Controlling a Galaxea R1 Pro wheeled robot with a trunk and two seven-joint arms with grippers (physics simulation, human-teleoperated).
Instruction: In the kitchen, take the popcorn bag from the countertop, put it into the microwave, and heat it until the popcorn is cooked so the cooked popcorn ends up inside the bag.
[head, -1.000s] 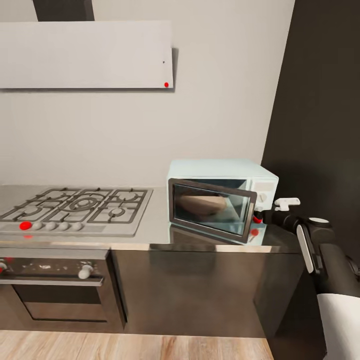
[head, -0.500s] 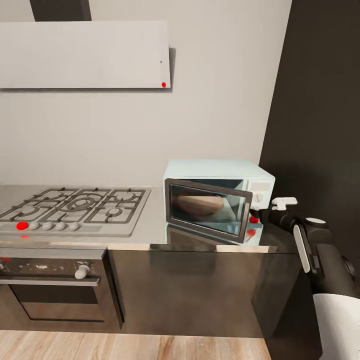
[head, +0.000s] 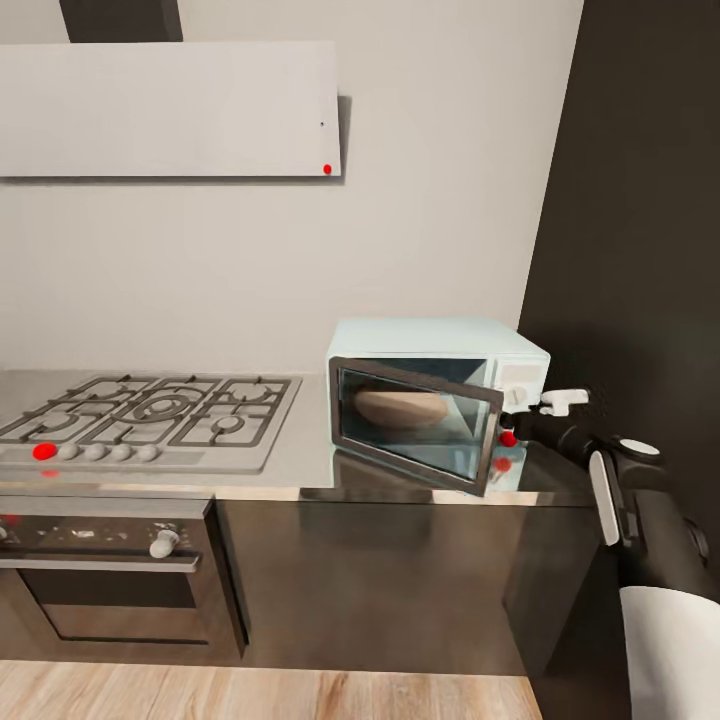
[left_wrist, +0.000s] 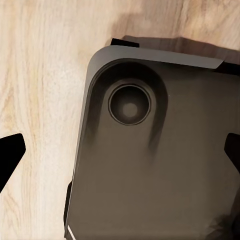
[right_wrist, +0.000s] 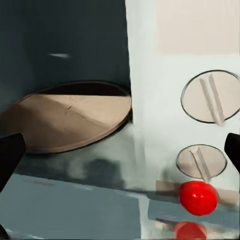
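Grey countertop (head: 300, 470) bearing the mint microwave (head: 440, 345), door ajar, only the turntable plate inside; the popcorn bag (head: 400, 408) likely light, soft and crushable, best held by its rolled rim; right gripper (head: 545, 410), fingers apart, beside the knobs (right_wrist: 210, 96).

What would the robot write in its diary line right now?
microwave: door ajar | popcorn bag: not inside | right hand: by knobs, open

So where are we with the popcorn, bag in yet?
The popcorn bag isn't inside the microwave yet, only the turntable plate is seen through the glass. In hand: the right end effector is at the control panel near the red button, while the door hangs ajar. Left to do: put the bag in, shut the door fully, start heating, and wait for cooked popcorn.
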